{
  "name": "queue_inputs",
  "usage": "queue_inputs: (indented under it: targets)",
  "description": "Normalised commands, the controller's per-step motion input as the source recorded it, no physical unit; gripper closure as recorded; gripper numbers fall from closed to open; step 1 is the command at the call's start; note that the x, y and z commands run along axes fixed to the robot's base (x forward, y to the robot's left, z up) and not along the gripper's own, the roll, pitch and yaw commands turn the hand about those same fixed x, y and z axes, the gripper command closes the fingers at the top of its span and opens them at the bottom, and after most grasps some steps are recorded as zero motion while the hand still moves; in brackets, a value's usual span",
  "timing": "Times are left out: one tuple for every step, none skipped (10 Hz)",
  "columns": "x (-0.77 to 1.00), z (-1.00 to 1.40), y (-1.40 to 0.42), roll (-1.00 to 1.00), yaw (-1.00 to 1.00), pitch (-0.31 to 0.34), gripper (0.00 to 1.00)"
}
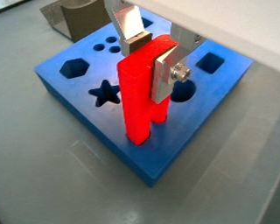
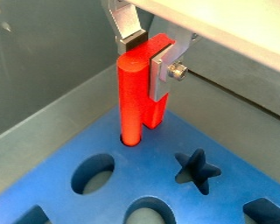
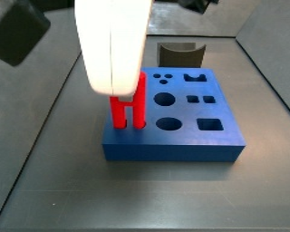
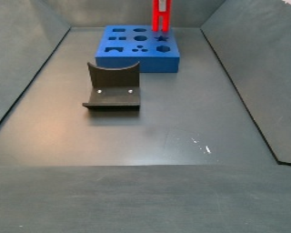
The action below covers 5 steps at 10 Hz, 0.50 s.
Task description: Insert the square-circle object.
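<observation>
Red piece clamped upright over the blue slab

Grey floor [image 4: 173, 173] is seen across the bin in a side view, bare between the parts. The white arm [image 3: 111, 45] is seen coming down from above over one end of the slab.

The blue slab [image 3: 214, 136] lies flat on the floor, and shaped holes are cut in its top face. A star hole [image 1: 104, 92] and a hexagon hole [image 1: 73, 66] are shown in a wrist view, with round and square holes around them.

The fixture [image 4: 112, 88], a dark bracket on a base plate, stands on the floor near the slab but apart from it. It is also seen beyond the slab in a side view [image 3: 178, 50].

The square-circle object [image 1: 140, 101] is shown as a red piece with two legs, one round and one square, joined at the top. It is held upright at a corner of the slab in both side views [image 3: 126, 113] [image 4: 162, 16]. The lower end of the round leg [image 2: 130, 92] is seen at the mouth of a hole near the slab's edge. How far it has entered cannot be told.

The gripper [image 1: 152, 57] is closed on the upper part of the red piece. One silver finger [image 1: 166, 72] is pressed flat against its side, and the other is seen behind it
</observation>
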Motion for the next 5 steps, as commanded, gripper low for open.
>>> queue_inputs:
  targets:
    - [-0.01,-0.82,0.00,0.02,0.01,-0.039,1.00]
    - [-0.04,-0.93,0.00,0.03,0.01,-0.089,1.00]
    - [0.00,-1.00,0.00,0.05,0.00,-0.101,1.00]
    - [0.00,-1.00,-0.01,0.00,0.03,-0.133,1.00]
    - [0.00,-1.00,-0.06,0.03,0.00,-0.089,1.00]
